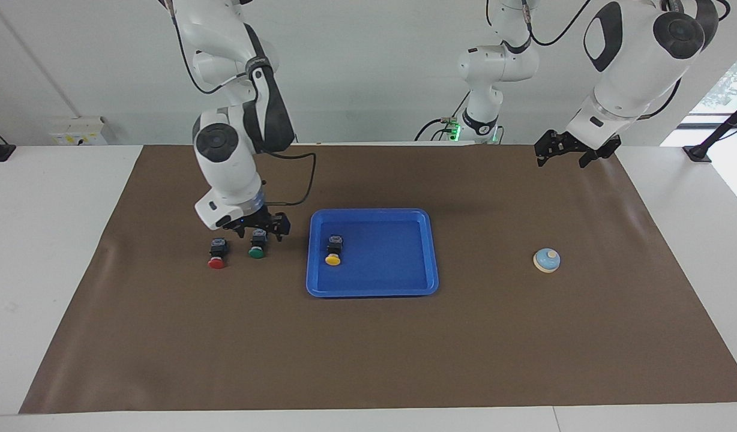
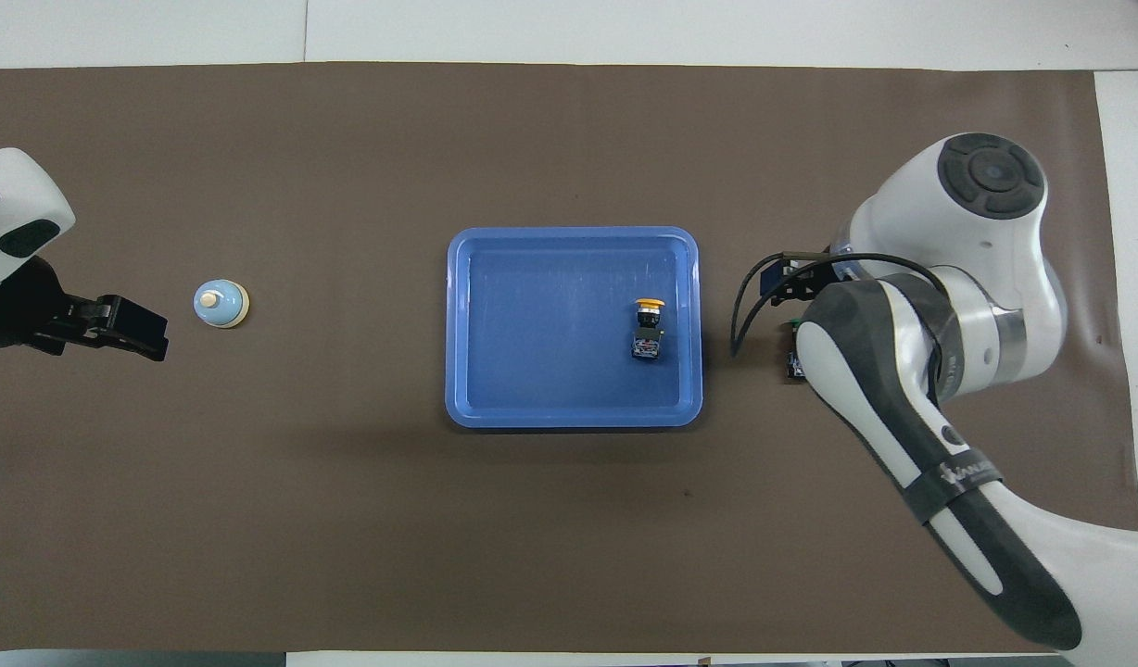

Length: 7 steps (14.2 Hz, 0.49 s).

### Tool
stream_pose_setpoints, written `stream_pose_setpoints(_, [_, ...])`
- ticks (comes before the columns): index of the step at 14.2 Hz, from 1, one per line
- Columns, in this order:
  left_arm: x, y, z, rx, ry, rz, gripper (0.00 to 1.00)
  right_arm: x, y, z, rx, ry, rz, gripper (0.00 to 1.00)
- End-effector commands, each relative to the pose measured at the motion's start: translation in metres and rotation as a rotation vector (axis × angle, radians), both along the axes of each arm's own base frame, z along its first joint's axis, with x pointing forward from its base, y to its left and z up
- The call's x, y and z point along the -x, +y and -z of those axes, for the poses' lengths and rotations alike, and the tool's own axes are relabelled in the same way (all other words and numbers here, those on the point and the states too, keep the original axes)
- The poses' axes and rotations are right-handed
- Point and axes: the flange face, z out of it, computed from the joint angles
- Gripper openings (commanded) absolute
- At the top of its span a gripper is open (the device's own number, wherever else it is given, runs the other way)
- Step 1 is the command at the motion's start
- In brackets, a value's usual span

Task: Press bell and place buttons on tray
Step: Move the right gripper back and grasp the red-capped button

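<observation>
One button (image 1: 333,249) in tray (image 1: 404,282), two buttons (image 1: 237,252) beside it, bell (image 1: 547,260) toward left arm's end.

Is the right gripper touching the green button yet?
Cannot tell. In the facing view the right gripper sits right at the green button, its body overlapping the fingers; the overhead view hides it under the arm.

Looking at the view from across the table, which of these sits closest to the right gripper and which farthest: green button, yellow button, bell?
From the right gripper:
1. Green button, on the mat right under it.
2. Yellow button, in the blue tray.
3. Bell, toward the left arm's end.
</observation>
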Motion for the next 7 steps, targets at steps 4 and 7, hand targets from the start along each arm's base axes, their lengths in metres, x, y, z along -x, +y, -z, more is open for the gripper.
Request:
stream_pose_setpoints(4, [0.002,0.002,-0.006,-0.011,-0.005,-0.01,1.0,0.025,-0.081,0.037,-0.021,-0.049,-0.01,1.0])
stream_pose_setpoints(7, [0.002,0.002,-0.006,-0.011,-0.005,-0.01,1.0,0.036,-0.093,0.055,-0.022,-0.06,-0.018,1.0])
